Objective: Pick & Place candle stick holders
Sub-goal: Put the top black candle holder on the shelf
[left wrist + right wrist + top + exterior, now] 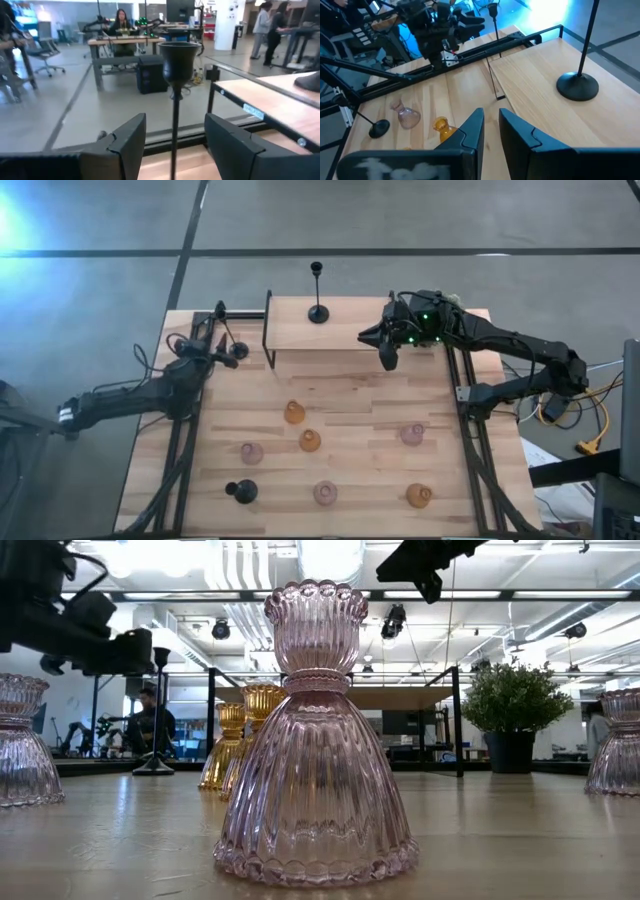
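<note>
Pink glass candle holder (315,735) stands closest in the low view, on the wooden table (350,395), with amber holders (245,735) behind it. Farther back, the left gripper (175,145) straddles a black candlestick's stem (175,125) with fingers spread, not clamping. Another black candlestick (318,292) stands on the raised shelf (340,330), near the right gripper (388,358), whose fingers are nearly closed and empty.

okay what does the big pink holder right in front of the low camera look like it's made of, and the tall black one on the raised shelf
The pink holder looks like clear tinted pressed glass: see-through, glossy, ribbed, scalloped rims. The tall black holder looks like matte black-painted metal, judging by its thin stem and flat round base, though the coating hides the material.
</note>
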`<state>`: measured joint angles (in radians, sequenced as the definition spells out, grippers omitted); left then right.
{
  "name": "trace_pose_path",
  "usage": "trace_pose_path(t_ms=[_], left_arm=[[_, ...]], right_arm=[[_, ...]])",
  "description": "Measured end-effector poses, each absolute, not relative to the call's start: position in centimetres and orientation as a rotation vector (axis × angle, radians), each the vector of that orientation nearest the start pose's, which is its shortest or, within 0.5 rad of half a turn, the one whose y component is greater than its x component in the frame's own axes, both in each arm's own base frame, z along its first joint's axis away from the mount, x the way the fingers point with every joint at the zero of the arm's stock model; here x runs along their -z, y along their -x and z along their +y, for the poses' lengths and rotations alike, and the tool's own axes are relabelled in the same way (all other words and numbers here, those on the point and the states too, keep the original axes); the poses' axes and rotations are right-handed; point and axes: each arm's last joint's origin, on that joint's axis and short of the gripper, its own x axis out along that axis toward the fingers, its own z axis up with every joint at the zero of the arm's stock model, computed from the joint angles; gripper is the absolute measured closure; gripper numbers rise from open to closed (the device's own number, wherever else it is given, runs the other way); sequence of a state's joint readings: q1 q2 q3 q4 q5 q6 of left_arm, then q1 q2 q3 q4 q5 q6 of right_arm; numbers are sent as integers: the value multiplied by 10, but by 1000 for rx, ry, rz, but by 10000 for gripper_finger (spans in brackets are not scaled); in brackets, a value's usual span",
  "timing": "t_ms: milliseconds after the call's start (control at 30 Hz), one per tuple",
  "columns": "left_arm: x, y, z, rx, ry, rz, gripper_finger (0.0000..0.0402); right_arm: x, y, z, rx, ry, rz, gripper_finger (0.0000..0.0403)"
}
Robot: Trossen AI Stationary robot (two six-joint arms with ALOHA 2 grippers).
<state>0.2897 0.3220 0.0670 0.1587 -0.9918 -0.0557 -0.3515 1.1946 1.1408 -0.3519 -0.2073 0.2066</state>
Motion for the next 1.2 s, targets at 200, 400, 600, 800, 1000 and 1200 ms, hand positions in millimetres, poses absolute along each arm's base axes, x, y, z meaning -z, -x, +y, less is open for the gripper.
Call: trace_pose_path(t_ms=[200, 400, 600, 800, 1000, 1200], left_arm=[[-172, -95, 65, -1276, 41, 80, 195], [-174, -97, 75, -1232, 39, 67, 195], [-170, -96, 84, -1251, 41, 104, 195], [-171, -96, 92, -1241, 33, 96, 196], [-172, -98, 100, -1224, 41, 131, 212], [-183, -102, 105, -1225, 10, 129, 283]], right_arm=[[-358, -245, -84, 182, -315, 374, 351], [-358, -245, -84, 190, -309, 373, 349], [-358, -245, -85, 207, -296, 370, 349], [-359, -246, -85, 203, -277, 360, 349], [-361, -246, -85, 201, -267, 343, 351], [-361, -246, -85, 200, -267, 342, 351]])
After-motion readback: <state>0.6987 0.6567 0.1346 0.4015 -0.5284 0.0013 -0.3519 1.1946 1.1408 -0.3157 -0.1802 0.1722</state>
